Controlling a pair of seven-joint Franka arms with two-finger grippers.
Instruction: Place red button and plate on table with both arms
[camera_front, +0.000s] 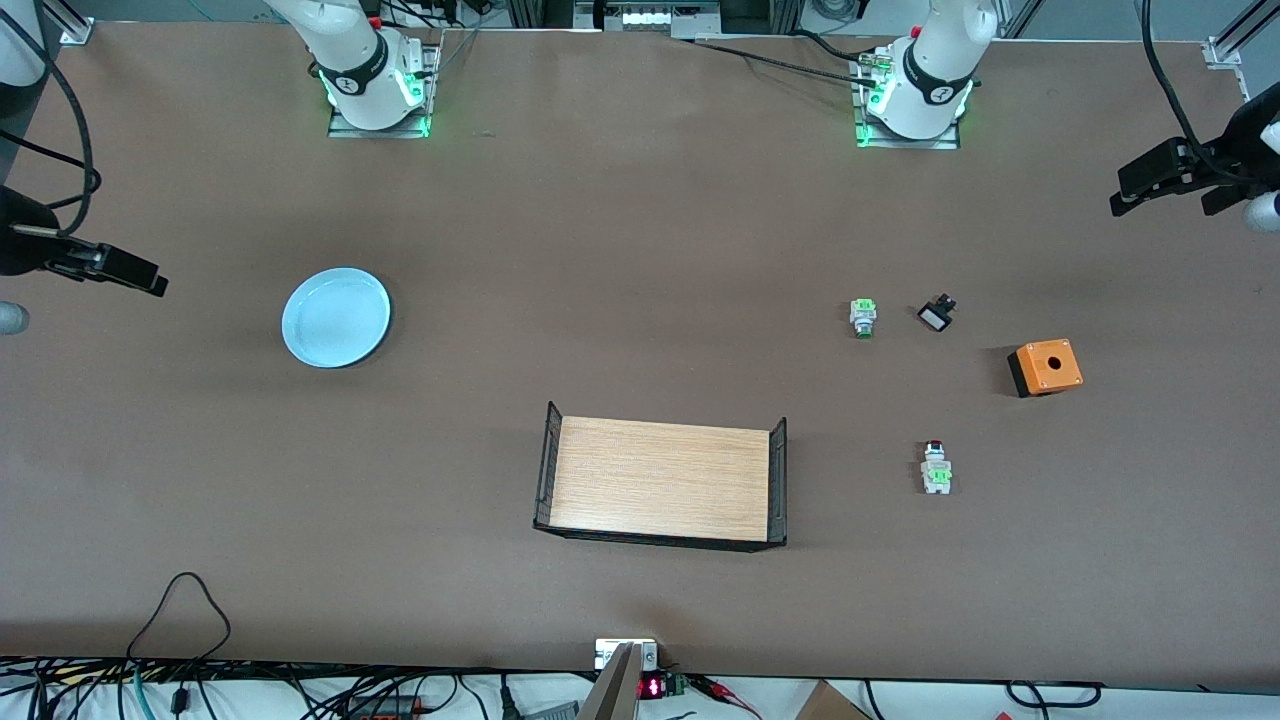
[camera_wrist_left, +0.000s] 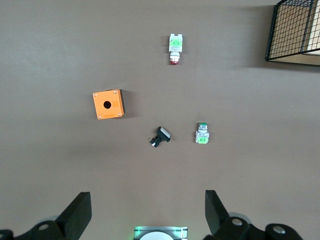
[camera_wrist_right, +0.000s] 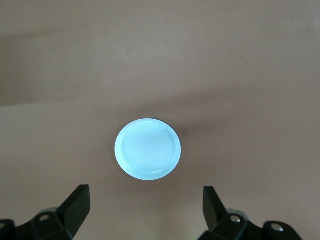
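The red button (camera_front: 936, 467) lies on the brown table (camera_front: 640, 250) toward the left arm's end, nearer to the front camera than the orange box; it also shows in the left wrist view (camera_wrist_left: 175, 46). The pale blue plate (camera_front: 336, 317) lies flat on the table toward the right arm's end and shows in the right wrist view (camera_wrist_right: 148, 149). My left gripper (camera_front: 1135, 190) (camera_wrist_left: 147, 200) is open and empty, high over the table's left-arm end. My right gripper (camera_front: 140, 278) (camera_wrist_right: 145, 192) is open and empty, high over the right-arm end, beside the plate.
A green-capped switch (camera_front: 863, 317) (camera_wrist_left: 202, 134), a small black-and-white switch (camera_front: 936, 314) (camera_wrist_left: 160, 136) and an orange box with a hole (camera_front: 1045, 367) (camera_wrist_left: 108, 104) lie near the red button. A wooden tray with black wire ends (camera_front: 662, 484) stands mid-table. Cables run along the front edge.
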